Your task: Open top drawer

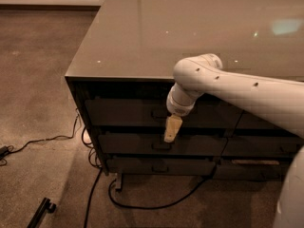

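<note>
Dark brown, wide and flat-fronted, the top drawer [123, 113] sat shut just beneath the glossy grey-brown top of the desk [156, 37]. Its front was level with the dark middle drawer [128, 144] and the dark bottom drawer [137, 166] under it. A small rectangular loop handle [159, 113] lay at the centre of the top front. The tan claw [172, 129] hung pointing downward from the white, rounded robot arm [228, 87], just right of that handle and over the drawer's lower edge. It was spread wide, but whether it touched the front could not be told. Black cables [142, 206] trailed over the brown concrete floor by the desk.
</note>
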Motion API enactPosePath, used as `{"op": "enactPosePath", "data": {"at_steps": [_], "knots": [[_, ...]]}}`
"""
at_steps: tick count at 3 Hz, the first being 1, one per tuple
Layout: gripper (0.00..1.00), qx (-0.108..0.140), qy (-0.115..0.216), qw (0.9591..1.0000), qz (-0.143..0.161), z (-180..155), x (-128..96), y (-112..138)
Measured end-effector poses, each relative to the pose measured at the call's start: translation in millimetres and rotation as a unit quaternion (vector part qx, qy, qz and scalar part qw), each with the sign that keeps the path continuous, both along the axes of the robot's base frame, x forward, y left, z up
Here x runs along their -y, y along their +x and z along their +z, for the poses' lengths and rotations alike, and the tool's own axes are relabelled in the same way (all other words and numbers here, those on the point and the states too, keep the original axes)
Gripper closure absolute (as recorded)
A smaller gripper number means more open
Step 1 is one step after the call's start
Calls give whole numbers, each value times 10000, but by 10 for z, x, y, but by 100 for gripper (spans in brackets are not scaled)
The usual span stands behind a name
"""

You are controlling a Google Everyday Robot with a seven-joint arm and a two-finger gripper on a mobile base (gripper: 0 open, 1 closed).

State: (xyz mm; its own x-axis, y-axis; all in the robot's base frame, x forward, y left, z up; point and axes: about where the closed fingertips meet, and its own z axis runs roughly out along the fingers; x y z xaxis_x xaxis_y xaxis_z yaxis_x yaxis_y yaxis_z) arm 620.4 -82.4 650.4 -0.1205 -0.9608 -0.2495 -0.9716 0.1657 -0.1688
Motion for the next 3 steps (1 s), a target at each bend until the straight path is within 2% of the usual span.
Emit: {"op": "enactPosePath", "data": {"at_steps": [1,3], "knots": [[18,35,-142,9998,96,-5,-42,83],[65,-32,-428,9989,161,7,56,-33]]}}
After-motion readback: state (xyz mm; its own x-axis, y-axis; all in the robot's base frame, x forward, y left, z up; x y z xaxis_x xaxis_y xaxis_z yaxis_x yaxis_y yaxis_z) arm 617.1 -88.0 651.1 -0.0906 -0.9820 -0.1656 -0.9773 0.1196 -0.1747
